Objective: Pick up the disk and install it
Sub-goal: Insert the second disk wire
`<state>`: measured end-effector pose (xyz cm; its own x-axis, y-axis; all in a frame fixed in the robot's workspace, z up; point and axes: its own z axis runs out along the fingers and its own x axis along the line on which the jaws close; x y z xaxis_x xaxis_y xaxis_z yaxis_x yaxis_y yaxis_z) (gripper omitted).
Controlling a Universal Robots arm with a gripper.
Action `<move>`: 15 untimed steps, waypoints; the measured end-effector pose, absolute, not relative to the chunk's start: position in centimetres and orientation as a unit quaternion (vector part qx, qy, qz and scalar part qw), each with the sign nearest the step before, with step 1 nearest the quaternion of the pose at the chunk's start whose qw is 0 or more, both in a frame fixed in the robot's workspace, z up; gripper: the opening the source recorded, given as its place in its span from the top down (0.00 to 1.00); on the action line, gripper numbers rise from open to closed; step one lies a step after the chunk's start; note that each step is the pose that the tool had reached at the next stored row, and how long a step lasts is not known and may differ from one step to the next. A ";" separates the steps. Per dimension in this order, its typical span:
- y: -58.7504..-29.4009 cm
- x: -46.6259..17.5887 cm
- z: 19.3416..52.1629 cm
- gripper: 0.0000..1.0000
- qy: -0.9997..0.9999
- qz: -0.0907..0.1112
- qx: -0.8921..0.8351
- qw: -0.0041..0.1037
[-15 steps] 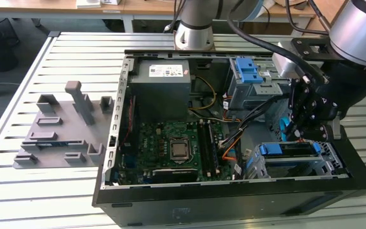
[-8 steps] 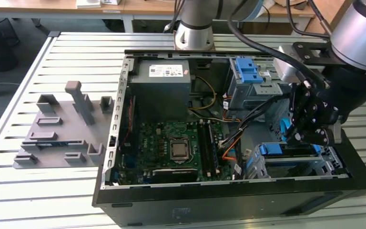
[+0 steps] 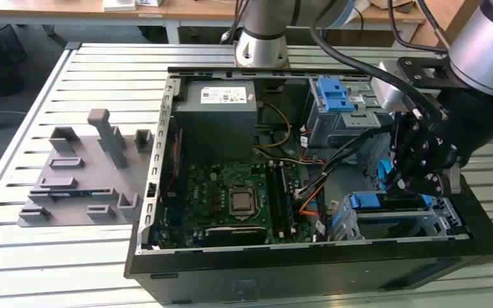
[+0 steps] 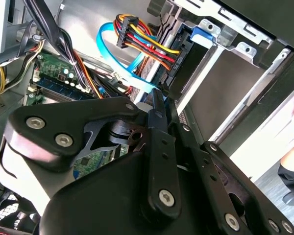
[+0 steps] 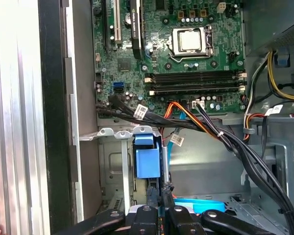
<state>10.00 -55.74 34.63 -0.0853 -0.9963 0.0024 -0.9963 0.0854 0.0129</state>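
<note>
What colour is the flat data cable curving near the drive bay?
Light blue; the flat data cable shows best in the second wrist view.

One open computer case (image 3: 229,269); one motherboard (image 3: 229,199); one grey power supply (image 3: 216,112); two blue latches (image 3: 334,96)

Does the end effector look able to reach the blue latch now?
Probably yes: the end effector sits close beside the latch inside the open case, with nothing between them.
</note>
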 end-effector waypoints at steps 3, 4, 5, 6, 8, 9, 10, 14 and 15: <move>-55.9 10.1 34.5 0.84 -0.738 -0.005 0.674 0.005; -55.9 10.1 34.4 0.84 -0.740 -0.005 0.673 0.005; -55.9 10.1 34.4 0.84 -0.741 -0.005 0.672 0.005; -55.9 10.1 34.4 0.84 -0.742 -0.005 0.670 0.005; -55.9 10.1 34.4 0.84 -0.742 -0.005 0.670 0.005; -55.9 10.1 34.4 0.84 -0.742 -0.005 0.670 0.005; -55.9 10.1 34.4 0.84 -0.742 -0.005 0.670 0.005; -55.9 10.2 34.3 0.84 -0.742 -0.005 0.670 0.005; -55.9 10.2 34.2 0.84 -0.742 -0.005 0.670 0.005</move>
<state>10.20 -55.88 34.24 -0.1022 -0.9948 0.0009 -0.9947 0.1022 0.0134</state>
